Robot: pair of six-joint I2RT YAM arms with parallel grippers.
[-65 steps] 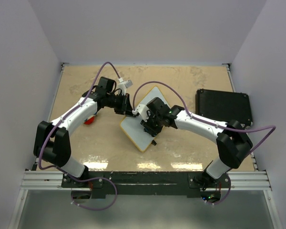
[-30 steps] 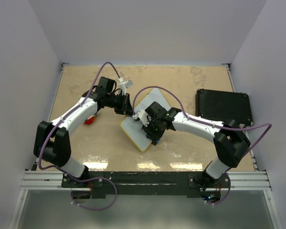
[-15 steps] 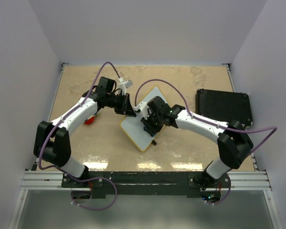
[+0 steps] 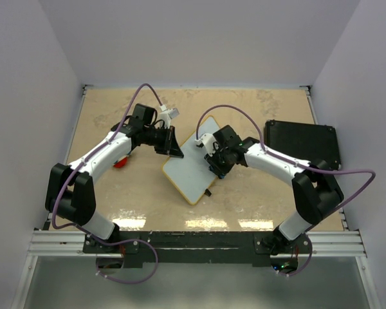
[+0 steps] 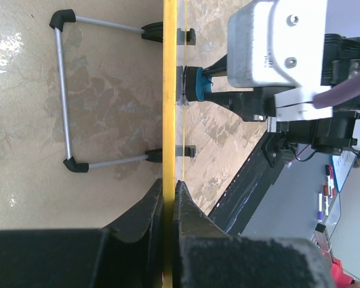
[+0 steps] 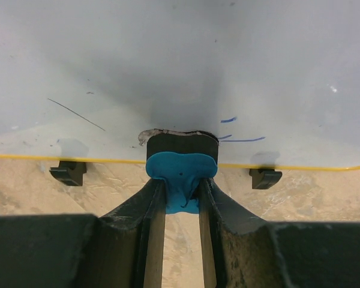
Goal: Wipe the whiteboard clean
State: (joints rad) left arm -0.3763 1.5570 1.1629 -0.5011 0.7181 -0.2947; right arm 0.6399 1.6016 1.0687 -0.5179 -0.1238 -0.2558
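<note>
The whiteboard (image 4: 186, 175) lies tilted at the table's middle, white with a thin yellow frame (image 5: 170, 90). My left gripper (image 4: 177, 153) is shut on the frame at the board's far-left edge, the jaws pinching the yellow strip (image 5: 170, 187). My right gripper (image 4: 217, 166) is shut on a blue eraser (image 6: 181, 168). Its black felt (image 6: 181, 143) presses on the board (image 6: 180, 60) just inside the edge with the black tabs (image 6: 265, 177). Two short blue strokes (image 6: 240, 139) remain beside the felt. The eraser (image 5: 196, 84) also shows against the frame in the left wrist view.
A black rectangular case (image 4: 302, 145) lies at the right side of the table. A small red object (image 4: 120, 162) sits under my left arm. The board's wire stand (image 5: 63, 90) sticks out behind it. White walls enclose the table on three sides.
My right gripper has slid the eraser from the board's near middle up and to the right, to the edge with the tabs. The left gripper has held still on the frame.
</note>
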